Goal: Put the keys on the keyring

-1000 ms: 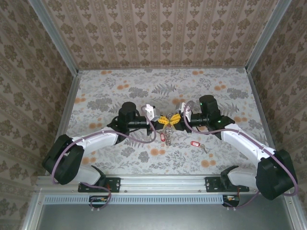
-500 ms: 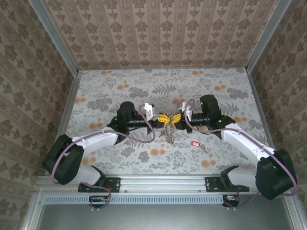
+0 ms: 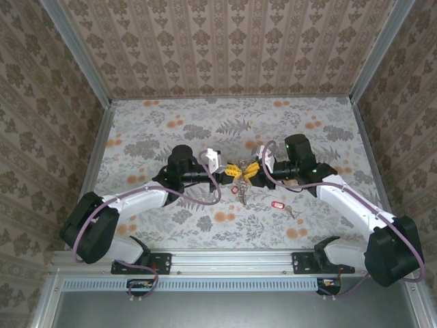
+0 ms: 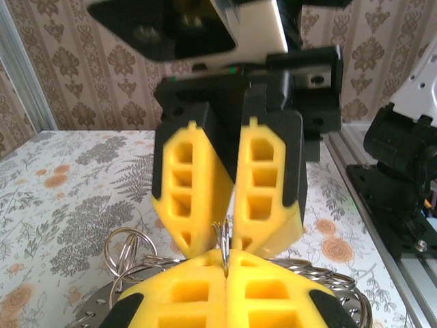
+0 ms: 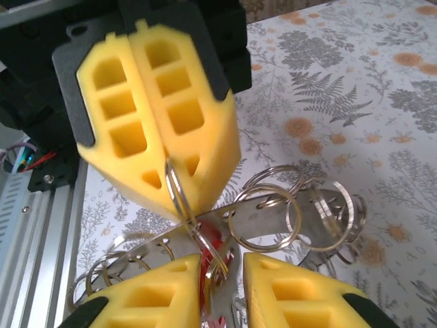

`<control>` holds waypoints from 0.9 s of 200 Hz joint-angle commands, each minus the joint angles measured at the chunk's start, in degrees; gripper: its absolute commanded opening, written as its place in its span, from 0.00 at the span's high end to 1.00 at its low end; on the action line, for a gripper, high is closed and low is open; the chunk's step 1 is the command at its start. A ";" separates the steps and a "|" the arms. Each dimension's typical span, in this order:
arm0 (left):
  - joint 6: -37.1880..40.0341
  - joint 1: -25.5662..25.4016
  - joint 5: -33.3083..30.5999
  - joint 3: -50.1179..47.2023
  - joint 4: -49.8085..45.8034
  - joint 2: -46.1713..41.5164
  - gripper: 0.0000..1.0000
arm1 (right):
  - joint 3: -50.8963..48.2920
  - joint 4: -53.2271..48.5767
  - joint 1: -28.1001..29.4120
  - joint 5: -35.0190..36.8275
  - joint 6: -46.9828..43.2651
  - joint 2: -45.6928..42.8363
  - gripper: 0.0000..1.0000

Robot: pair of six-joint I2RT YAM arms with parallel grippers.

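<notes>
Bounding the floral table on three sides, patterned walls leave open surface all round the centre, where both grippers meet tip to tip. The left gripper is clenched on a wire loop of the keyring, which hangs between the tips. The right gripper stands narrowly parted about a wire loop, grip not determinable, and one loose key lies on the table beside the right arm.

One left claw, one right claw; one keyring; two keys (one loose).
</notes>
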 commanded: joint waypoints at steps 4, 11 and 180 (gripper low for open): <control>5.18 -0.47 -0.43 2.74 -4.90 -2.44 1.00 | 2.34 -6.73 -0.06 4.51 -5.52 -3.65 0.73; 6.10 -0.52 -0.56 3.06 -6.37 -2.61 1.00 | 2.47 -7.56 -0.01 5.26 -7.14 -4.37 0.72; 10.13 -1.48 -1.07 5.44 -13.88 -3.63 1.00 | 6.81 -8.79 2.72 -0.79 -19.93 0.68 0.75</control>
